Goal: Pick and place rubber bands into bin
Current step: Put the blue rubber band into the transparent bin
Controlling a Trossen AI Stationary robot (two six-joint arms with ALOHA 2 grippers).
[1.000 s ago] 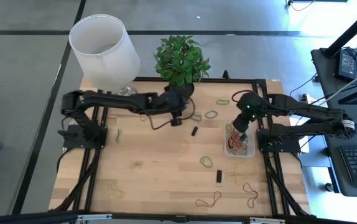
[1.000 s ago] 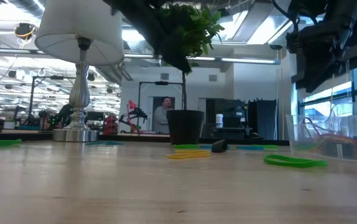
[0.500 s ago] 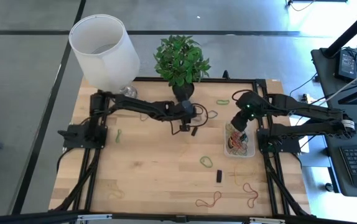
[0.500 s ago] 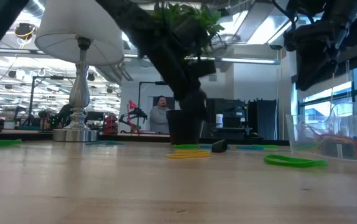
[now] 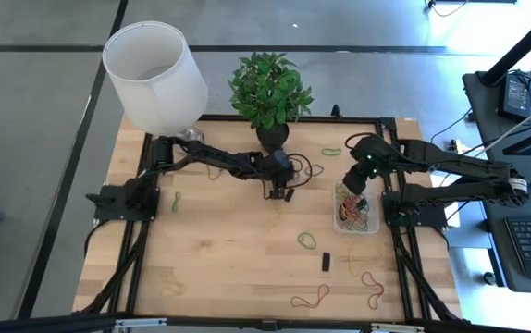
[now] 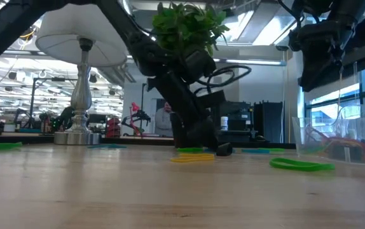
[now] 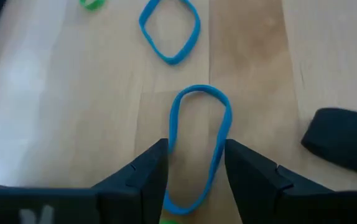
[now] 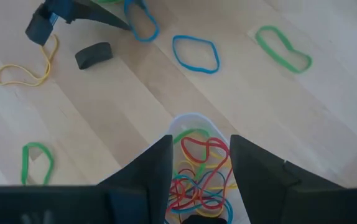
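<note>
A blue rubber band (image 7: 198, 140) lies flat on the wooden table. My left gripper (image 7: 197, 180) (image 5: 282, 191) is down at it and open, one finger on each side of the band's near half. I cannot tell whether the fingers touch it. A second blue band (image 7: 170, 31) lies beyond. The clear bin (image 5: 356, 215) (image 8: 180, 124) at the right holds several coloured bands (image 8: 197, 168). My right gripper (image 8: 197, 186) (image 5: 354, 188) hangs open above the bin with nothing between its fingers.
A black block (image 7: 345, 140) (image 5: 290, 195) lies right beside my left gripper. The plant pot (image 5: 273, 134) and the lamp (image 5: 154, 74) stand at the far edge. Loose bands lie around: green (image 5: 307, 240), green (image 8: 284, 48), yellow (image 8: 26, 70), red (image 5: 310, 296). A second block (image 5: 326, 262) lies nearer.
My left gripper has come down from beside the plant pot to the table and shifted toward the right edge, tipping further downward. It has ended astride the blue band, still open. My right arm has kept still.
</note>
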